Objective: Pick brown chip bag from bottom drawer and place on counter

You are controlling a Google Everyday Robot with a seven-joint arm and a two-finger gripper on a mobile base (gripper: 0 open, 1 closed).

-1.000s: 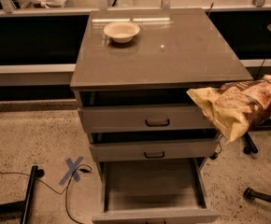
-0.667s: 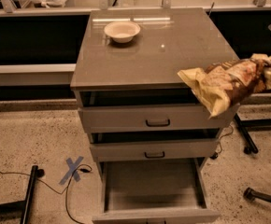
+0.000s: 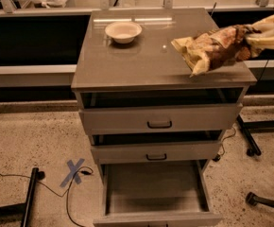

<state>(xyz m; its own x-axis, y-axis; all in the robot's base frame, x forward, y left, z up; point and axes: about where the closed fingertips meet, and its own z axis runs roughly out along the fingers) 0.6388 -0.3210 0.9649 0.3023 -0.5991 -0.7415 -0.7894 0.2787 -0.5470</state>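
- Over the right side of the bench (image 3: 127,65) hangs the brown chip bag (image 3: 212,48); a second ago it was lower, beside the upper drawers
- tool (image 3: 250,33) reaches in from the right, clenched on the bag's right end
- bottom drawer (image 3: 156,193) stands open, bag out; probably only lowering and letting go remain
- cream bowl (image 3: 123,31) sits far left, well apart

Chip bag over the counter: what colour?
Dark brown, tan-yellow ends, in the camera view: the crinkled foil chip bag, which the pincer grips over the grey-brown counter.
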